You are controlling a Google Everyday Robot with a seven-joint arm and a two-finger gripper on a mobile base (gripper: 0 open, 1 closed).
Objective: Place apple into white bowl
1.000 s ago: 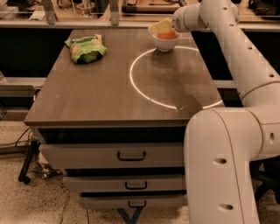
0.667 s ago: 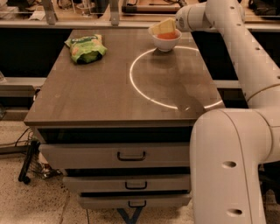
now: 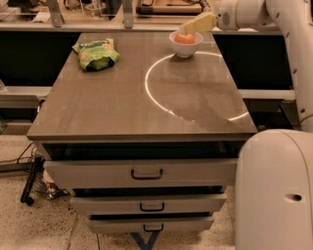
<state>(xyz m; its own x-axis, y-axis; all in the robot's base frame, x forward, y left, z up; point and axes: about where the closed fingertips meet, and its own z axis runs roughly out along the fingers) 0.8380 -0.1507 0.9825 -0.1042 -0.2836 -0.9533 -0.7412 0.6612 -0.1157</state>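
The orange-red apple [image 3: 184,38] lies inside the small white bowl [image 3: 186,49] at the far right of the table top [image 3: 122,102]. My gripper [image 3: 190,27] hangs just above and slightly right of the bowl, on the white arm [image 3: 254,12] that reaches in from the right. Its yellowish tip points down-left at the apple. I cannot tell whether the tip touches the apple.
A green snack bag [image 3: 95,52] lies at the far left of the table. A bright ring of light [image 3: 146,83] curves across the table's right half. Three drawers [image 3: 146,173] sit under the top. Part of my white arm is at the front right.
The gripper has risen a little and drawn back to the right from over the bowl, so the apple now shows inside it.
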